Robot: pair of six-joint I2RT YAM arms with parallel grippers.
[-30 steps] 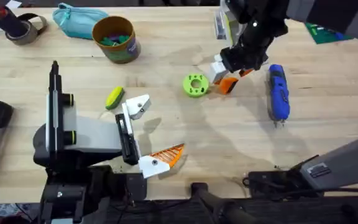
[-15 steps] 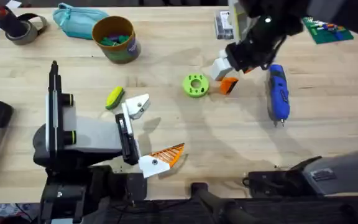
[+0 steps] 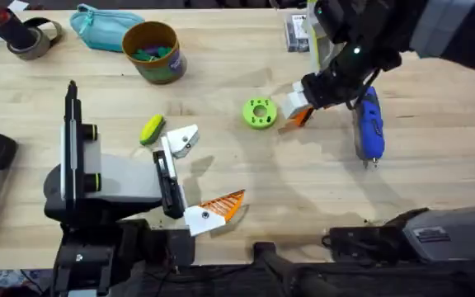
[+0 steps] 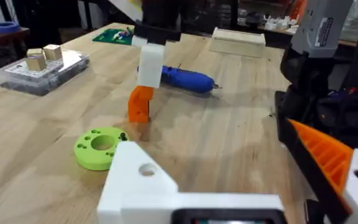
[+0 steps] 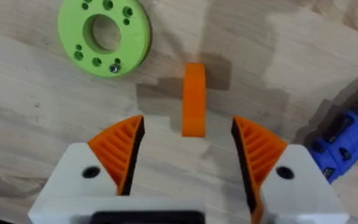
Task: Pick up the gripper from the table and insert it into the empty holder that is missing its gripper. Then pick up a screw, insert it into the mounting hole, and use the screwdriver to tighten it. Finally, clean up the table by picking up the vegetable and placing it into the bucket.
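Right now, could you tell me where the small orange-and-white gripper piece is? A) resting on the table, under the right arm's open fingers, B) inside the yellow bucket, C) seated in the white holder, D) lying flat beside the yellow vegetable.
A: the left wrist view shows the gripper piece resting on the table under the right gripper, not yet gripped.

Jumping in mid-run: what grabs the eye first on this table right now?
The right gripper is open over the gripper part, orange finger resting on the wood, between the lime-green disc and the blue screwdriver. The empty holder waits at mid-left beside the vegetable, and the bucket stands at the back left.
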